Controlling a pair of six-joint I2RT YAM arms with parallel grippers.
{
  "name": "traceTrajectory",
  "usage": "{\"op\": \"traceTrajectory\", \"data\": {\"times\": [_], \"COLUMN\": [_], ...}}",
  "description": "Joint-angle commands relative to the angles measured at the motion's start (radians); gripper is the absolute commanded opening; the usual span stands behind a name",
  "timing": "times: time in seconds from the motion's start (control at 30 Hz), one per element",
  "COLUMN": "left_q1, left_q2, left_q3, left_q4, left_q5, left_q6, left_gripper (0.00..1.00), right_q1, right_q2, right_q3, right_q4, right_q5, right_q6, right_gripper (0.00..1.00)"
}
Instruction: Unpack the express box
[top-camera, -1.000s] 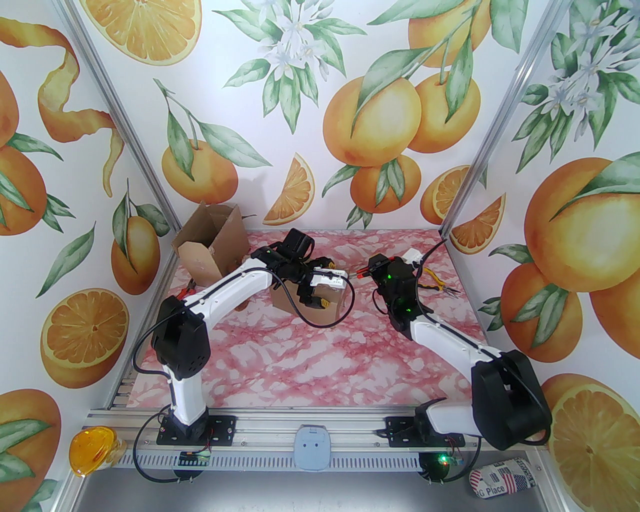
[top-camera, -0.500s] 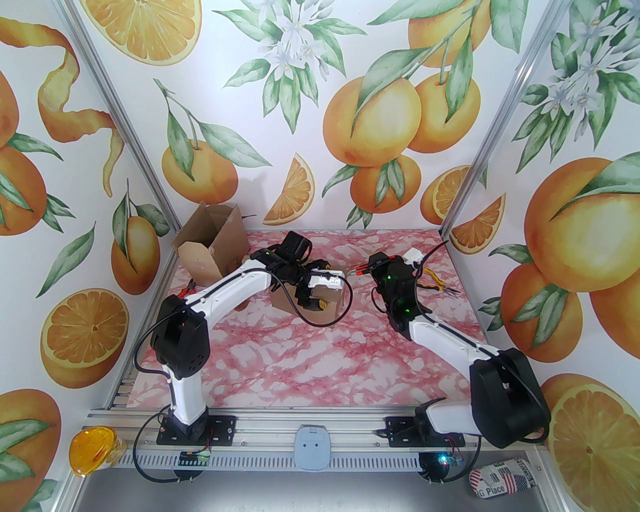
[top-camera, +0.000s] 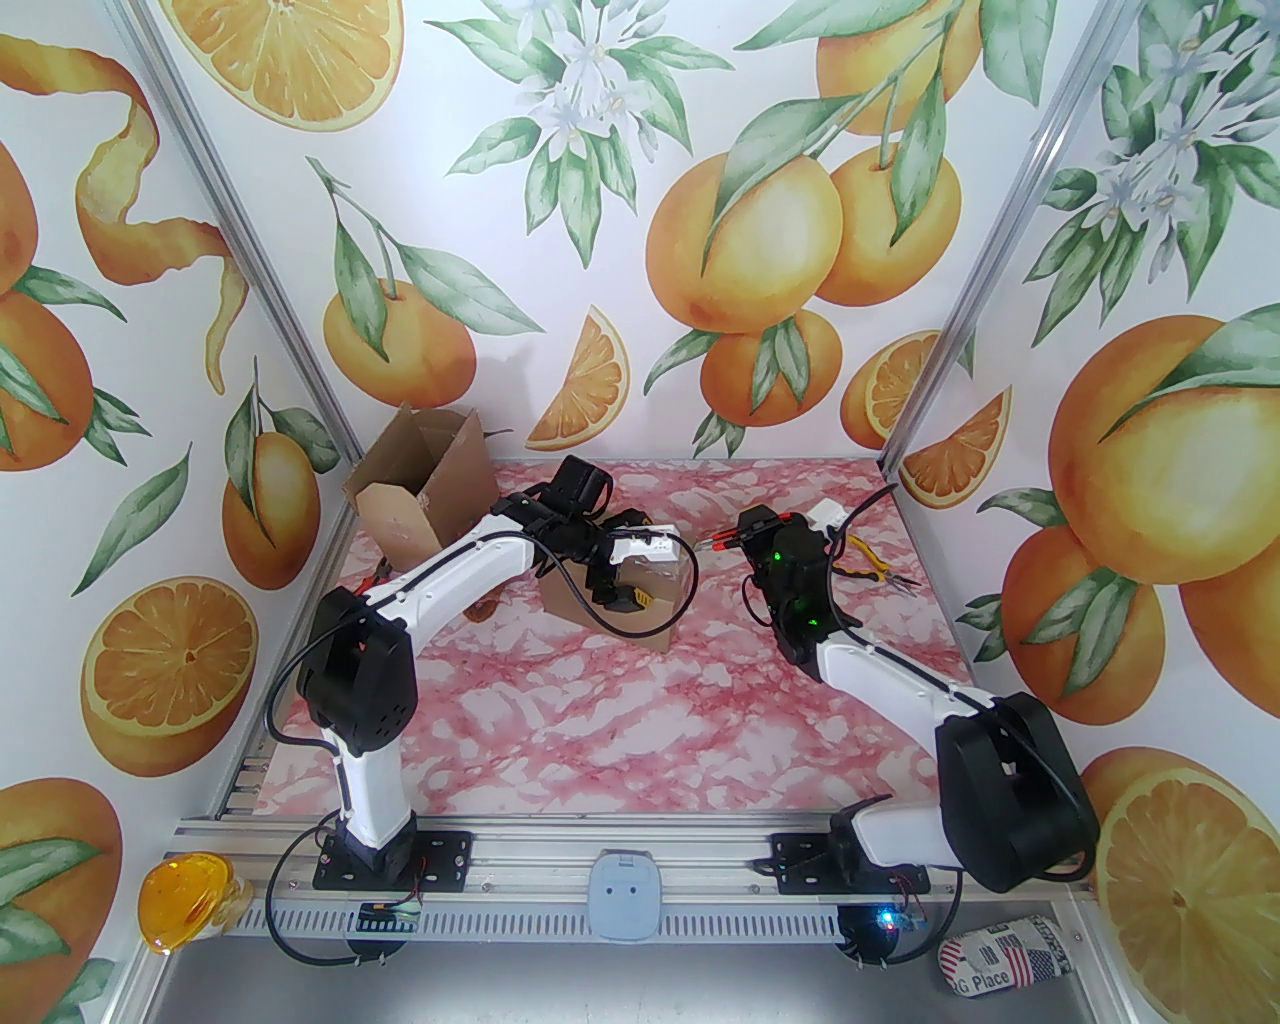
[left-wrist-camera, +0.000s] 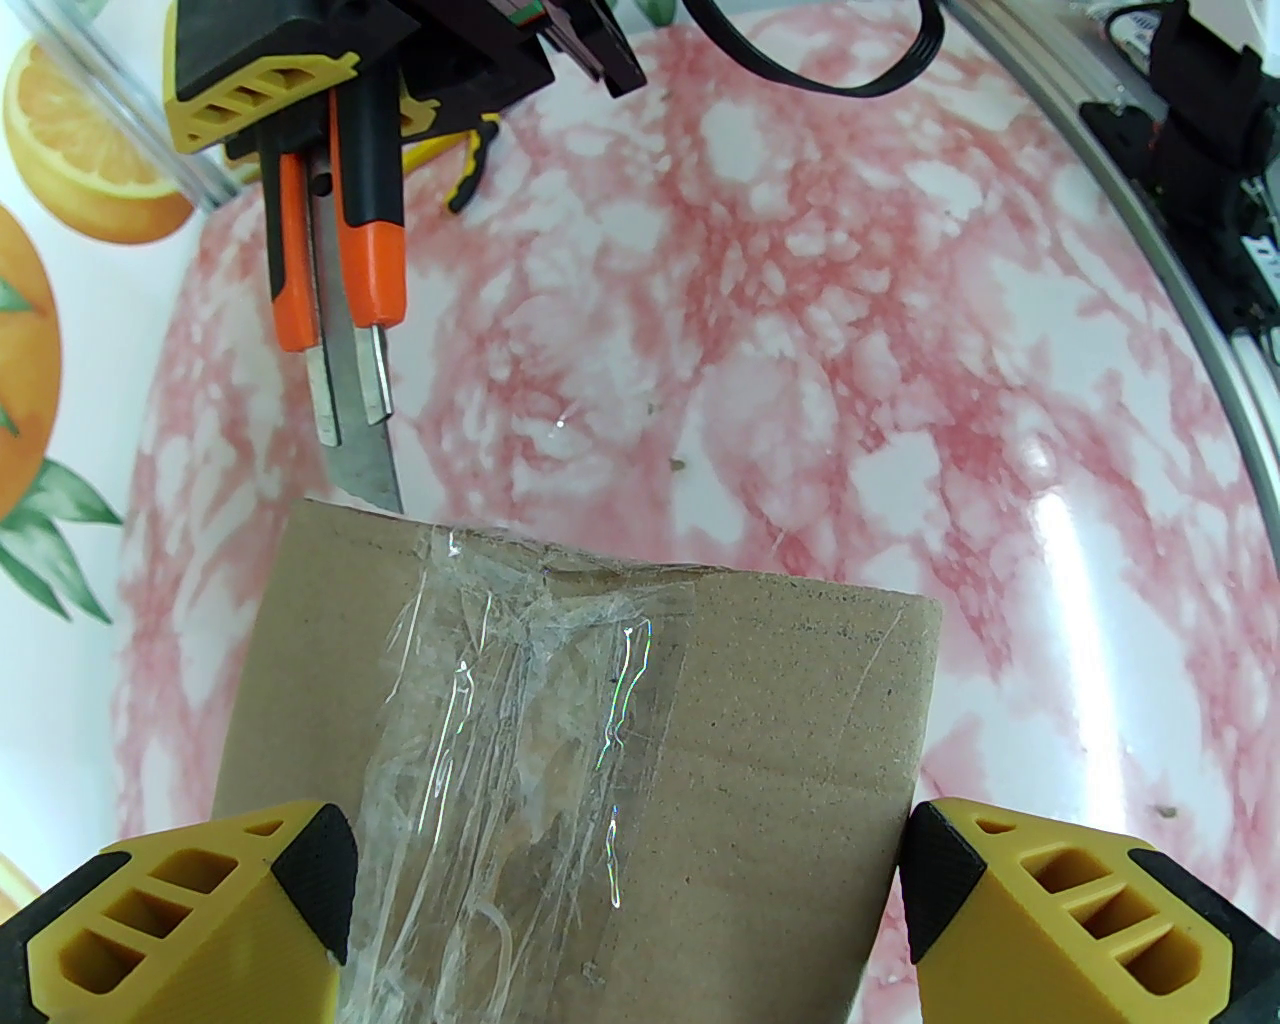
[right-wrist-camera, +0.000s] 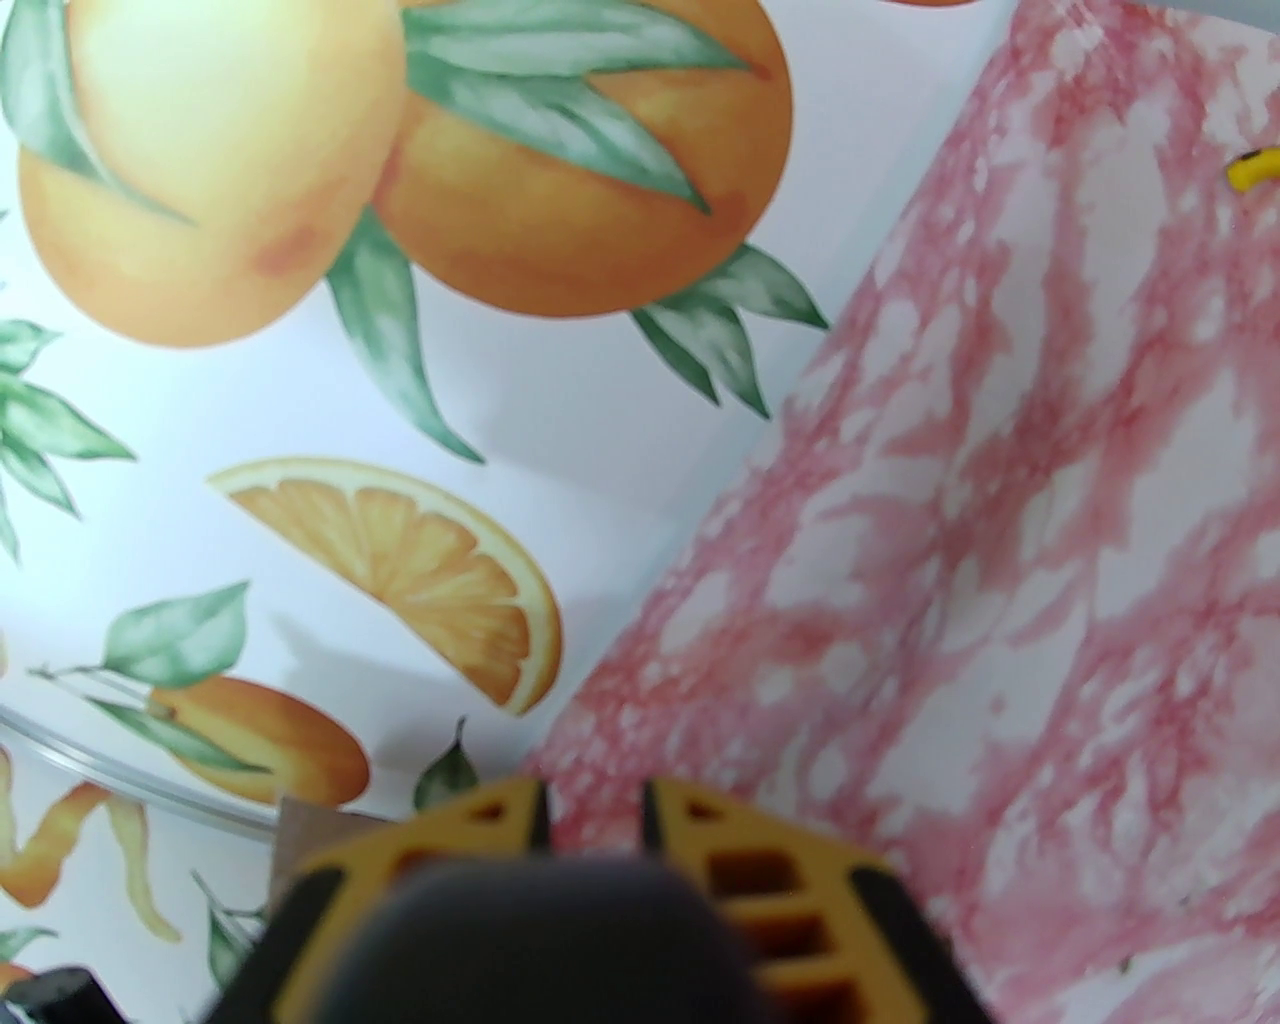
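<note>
The small brown express box (top-camera: 655, 600) sits mid-table, tilted, its seam sealed with clear tape (left-wrist-camera: 500, 720). My left gripper (top-camera: 625, 575) is shut on the box, one yellow finger (left-wrist-camera: 300, 880) against each side. My right gripper (top-camera: 748, 535) is shut on an orange-and-black utility knife (top-camera: 720, 541), which points left toward the box. In the left wrist view the knife (left-wrist-camera: 345, 330) has its blade out, and the tip meets the box's far edge beside the tape. The right fingers (right-wrist-camera: 700, 840) stand nearly together over the table.
An opened cardboard box (top-camera: 420, 490) stands at the back left corner. Yellow-handled pliers (top-camera: 868, 568) lie behind the right arm. A red-handled tool (top-camera: 378, 578) lies by the left wall. The near half of the pink marble table (top-camera: 640, 720) is free.
My left gripper has moved only a little, and the box is in about the same place and pose. The right gripper and the knife have barely moved.
</note>
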Motion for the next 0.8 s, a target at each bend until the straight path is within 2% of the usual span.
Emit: {"op": "traceTrajectory", "data": {"times": [0.0,0.47,0.77], "left_q1": [-0.006,-0.013,-0.035], "left_q2": [-0.023,-0.011,0.055], "left_q3": [-0.009,-0.018,0.032], "left_q4": [0.008,0.004,0.111], "left_q5": [0.021,-0.004,-0.131], "left_q6": [-0.002,0.016,-0.025], "left_gripper": [0.93,0.94,0.9], "right_q1": [0.008,0.011,0.015], "right_q2": [0.021,0.065,0.099], "right_q3": [-0.003,-0.016,-0.041], "right_q4": [0.039,0.11,0.154], "right_q5": [0.018,-0.004,-0.061], "right_q6": [0.012,0.057,0.147], "right_gripper": [0.0,0.0,0.0]}}
